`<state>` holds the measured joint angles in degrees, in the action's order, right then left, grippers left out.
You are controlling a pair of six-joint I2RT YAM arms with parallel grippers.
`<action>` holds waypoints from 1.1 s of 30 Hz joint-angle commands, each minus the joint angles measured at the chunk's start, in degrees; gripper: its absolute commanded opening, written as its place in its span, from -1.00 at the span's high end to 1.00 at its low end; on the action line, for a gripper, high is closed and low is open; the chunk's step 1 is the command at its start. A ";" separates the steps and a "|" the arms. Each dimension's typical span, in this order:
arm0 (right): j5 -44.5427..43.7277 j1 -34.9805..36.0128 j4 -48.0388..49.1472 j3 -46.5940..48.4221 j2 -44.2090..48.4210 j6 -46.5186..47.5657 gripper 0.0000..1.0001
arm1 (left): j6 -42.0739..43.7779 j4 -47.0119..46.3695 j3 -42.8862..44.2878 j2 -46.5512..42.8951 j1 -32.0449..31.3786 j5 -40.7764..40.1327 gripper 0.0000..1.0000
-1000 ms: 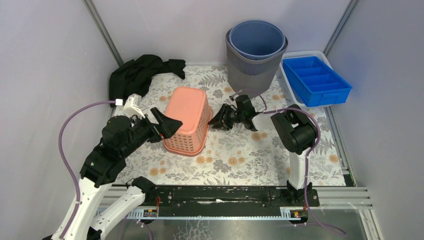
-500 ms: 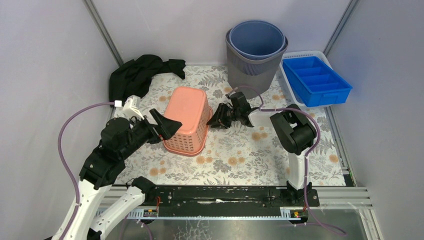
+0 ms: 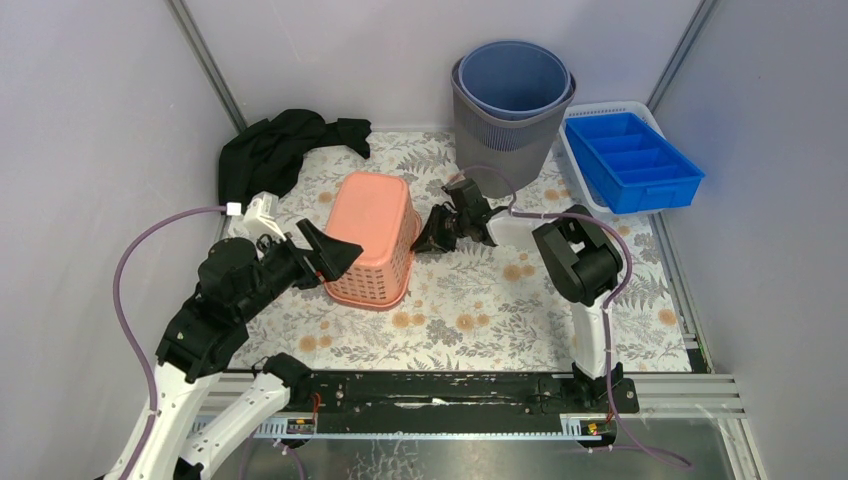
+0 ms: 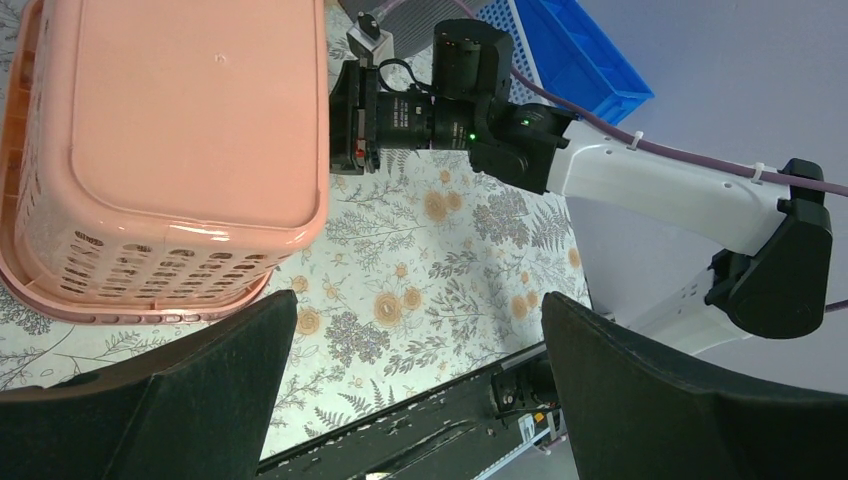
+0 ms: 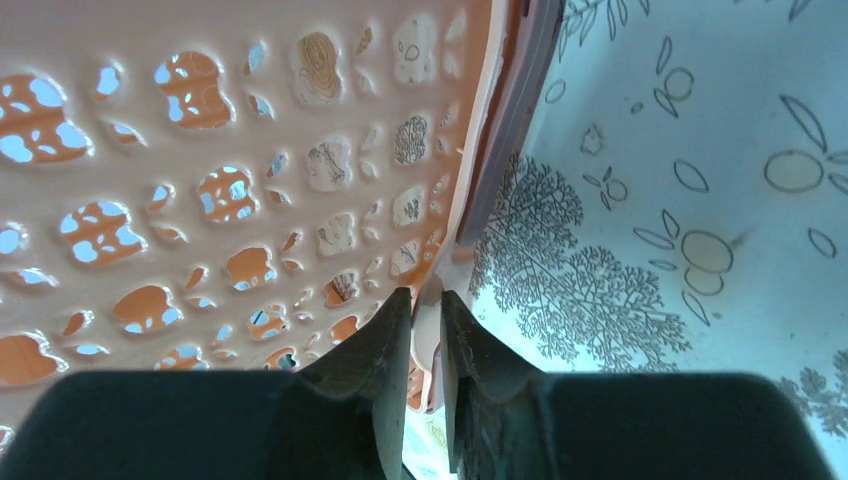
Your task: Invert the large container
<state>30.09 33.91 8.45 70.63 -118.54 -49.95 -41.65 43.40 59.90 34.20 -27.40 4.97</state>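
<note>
The large container is a salmon-pink perforated basket (image 3: 375,235). It rests on the floral mat with its solid bottom facing up (image 4: 190,120). My right gripper (image 3: 432,238) reaches in low from the right, and its jaws are closed on the basket's right rim (image 5: 500,150), which shows between the two fingers at the right gripper (image 5: 427,295). My left gripper (image 3: 335,262) hovers at the basket's near left side. In its own view the left gripper (image 4: 418,305) is wide open, with only mat and rail between the fingers.
A black cloth (image 3: 280,150) lies at the back left. A grey bin (image 3: 500,140) with a blue bucket (image 3: 515,80) inside stands at the back. A blue divided tray (image 3: 632,160) sits in a white basket at the back right. The black rail (image 3: 450,390) runs along the near edge.
My right gripper has slid left up to the basket's rim and narrowed its jaws onto it. The left arm has barely shifted and stays open.
</note>
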 commanded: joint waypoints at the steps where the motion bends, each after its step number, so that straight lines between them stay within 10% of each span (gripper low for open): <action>1: -1.95 0.96 -3.52 4.81 -1.50 2.69 0.61 | 0.10 -1.49 0.64 -1.01 -0.38 0.27 -1.00; 33: -4.47 8.80 -3.82 18.18 -9.78 -4.37 0.62 | 1.57 2.04 3.91 -2.48 -0.37 -0.77 -1.00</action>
<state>26.33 40.95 2.72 87.05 -127.72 -51.46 -41.32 44.93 62.17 32.80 -27.40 4.91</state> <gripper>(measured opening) 0.189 0.998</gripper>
